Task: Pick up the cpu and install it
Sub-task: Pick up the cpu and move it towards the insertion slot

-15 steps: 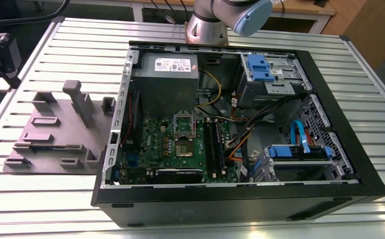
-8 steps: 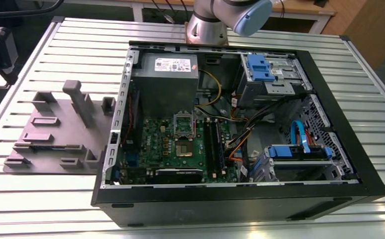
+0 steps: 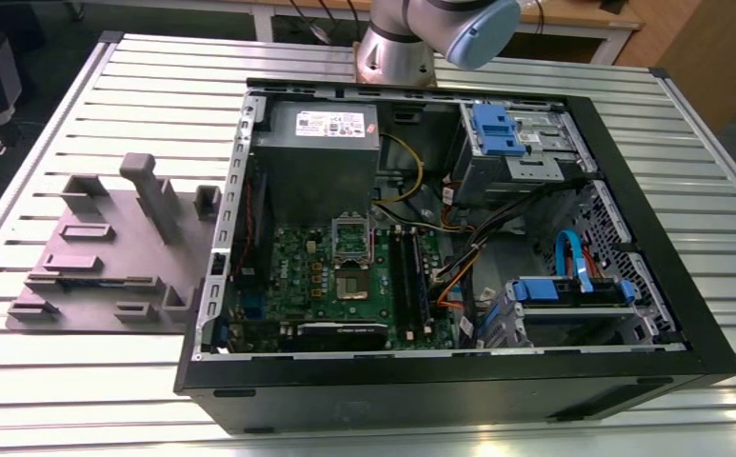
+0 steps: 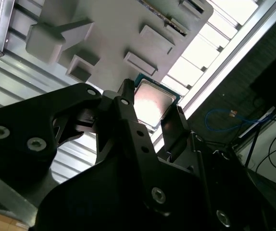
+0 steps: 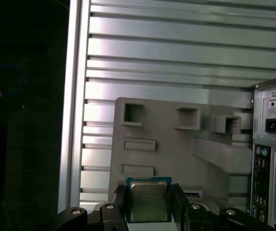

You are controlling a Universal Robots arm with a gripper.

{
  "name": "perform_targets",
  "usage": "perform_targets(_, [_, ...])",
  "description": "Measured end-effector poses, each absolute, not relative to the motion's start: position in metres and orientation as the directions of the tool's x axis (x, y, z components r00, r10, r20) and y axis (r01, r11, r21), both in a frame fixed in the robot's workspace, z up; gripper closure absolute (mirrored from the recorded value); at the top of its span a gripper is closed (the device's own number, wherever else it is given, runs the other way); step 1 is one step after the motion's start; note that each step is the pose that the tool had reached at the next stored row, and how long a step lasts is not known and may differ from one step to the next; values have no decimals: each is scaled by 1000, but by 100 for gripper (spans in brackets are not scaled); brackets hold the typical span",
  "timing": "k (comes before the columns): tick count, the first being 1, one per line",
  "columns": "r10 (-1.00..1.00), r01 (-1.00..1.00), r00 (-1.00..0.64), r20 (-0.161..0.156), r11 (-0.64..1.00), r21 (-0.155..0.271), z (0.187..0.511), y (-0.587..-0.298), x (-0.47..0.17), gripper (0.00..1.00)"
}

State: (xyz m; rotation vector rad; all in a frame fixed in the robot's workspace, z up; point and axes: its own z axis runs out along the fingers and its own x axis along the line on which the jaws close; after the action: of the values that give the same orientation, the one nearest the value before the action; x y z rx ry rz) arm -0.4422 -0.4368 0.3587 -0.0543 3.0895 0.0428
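We see the cpu (image 5: 149,202) topped with silvery metal that has a soft satin sheen, its rim a teal-green board. The end effector (image 4: 151,103) looks matt black, perhaps metal, perhaps plastic, with dull grey screw heads. The counter (image 3: 89,381) is ribbed bare metal, smooth and reflective. The grey holder (image 3: 101,257) on it is matt plastic. The computer case (image 3: 469,390) wears matt black paint; the motherboard (image 3: 342,286) inside is green. The arm (image 3: 400,48) is silvery metal with a smooth blue cap (image 3: 482,33).
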Motion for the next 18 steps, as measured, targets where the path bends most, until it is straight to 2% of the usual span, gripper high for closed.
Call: perform_targets(18, [-34, -36, -998, -52, 999, 27, 365, -437, -438, 53])
